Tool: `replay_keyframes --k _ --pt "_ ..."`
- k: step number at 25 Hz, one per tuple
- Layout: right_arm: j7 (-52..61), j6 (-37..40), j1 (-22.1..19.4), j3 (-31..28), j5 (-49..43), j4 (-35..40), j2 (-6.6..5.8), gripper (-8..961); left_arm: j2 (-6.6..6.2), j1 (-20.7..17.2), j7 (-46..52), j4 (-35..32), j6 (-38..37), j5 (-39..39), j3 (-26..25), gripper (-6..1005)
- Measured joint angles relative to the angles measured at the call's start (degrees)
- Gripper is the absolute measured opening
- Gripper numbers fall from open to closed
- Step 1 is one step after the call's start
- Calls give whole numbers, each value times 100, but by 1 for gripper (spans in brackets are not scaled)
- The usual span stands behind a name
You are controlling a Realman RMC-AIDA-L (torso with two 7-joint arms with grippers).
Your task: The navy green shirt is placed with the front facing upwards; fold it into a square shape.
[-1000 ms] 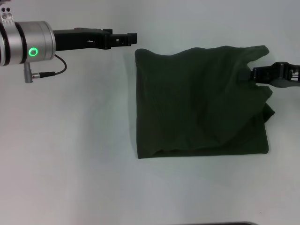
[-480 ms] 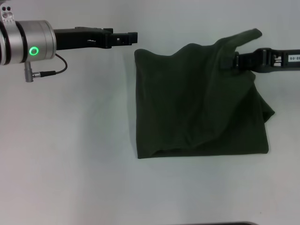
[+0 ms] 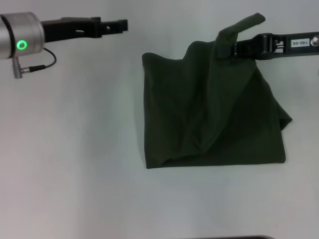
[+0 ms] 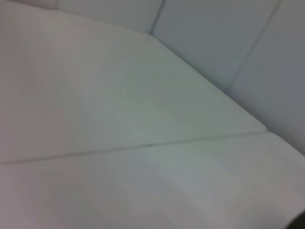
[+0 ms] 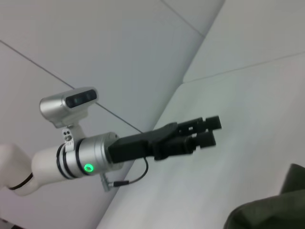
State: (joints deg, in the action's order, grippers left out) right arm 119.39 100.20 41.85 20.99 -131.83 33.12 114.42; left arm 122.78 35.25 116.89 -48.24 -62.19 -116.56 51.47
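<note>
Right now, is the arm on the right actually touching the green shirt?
Touching. In the head view the right tool is clamped on the navy green shirt at its far right corner, and the cloth rises in a peak around the tip.

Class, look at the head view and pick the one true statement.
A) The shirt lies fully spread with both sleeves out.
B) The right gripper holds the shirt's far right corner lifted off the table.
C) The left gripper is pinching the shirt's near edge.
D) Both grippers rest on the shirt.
B: the right gripper is shut on a raised corner of the navy green shirt, while the left gripper hangs apart from the cloth.
</note>
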Motion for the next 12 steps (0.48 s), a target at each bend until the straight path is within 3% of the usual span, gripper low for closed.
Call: replay_keyframes --k 12 --pt "223 -26 635 697 586 237 117 42 -25 -73 -74 -30 227 2 -613 895"
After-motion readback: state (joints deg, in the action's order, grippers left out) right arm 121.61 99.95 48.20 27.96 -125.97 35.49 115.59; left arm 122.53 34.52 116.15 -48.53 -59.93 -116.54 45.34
